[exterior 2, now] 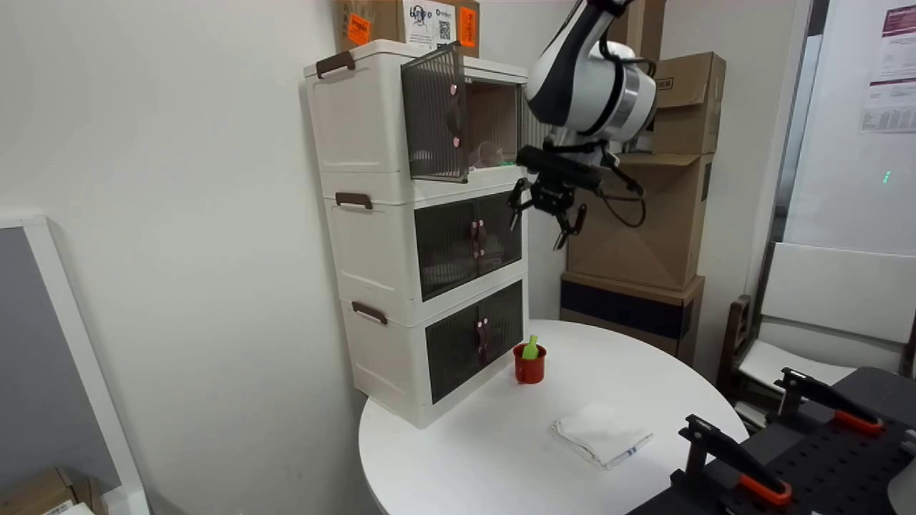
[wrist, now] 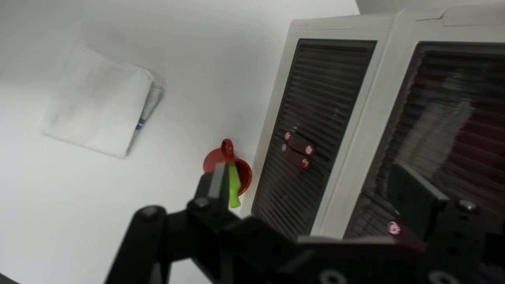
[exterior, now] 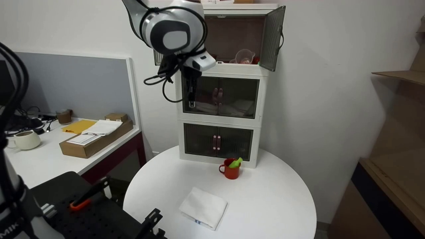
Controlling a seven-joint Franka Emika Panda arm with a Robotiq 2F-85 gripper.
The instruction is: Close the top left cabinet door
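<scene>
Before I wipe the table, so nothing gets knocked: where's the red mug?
In an exterior view, the mug stands on the table just in front of the bottom cabinet, right of its middle, beyond the cloth.

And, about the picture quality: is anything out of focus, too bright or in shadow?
In the wrist view, the hand looks dark and blurred, while the red mug is clearer; in an exterior view, the white cloth almost merges with the bright table at its far edge; in an exterior view, a soft shadow lies on the wall below the cardboard flap.
</scene>
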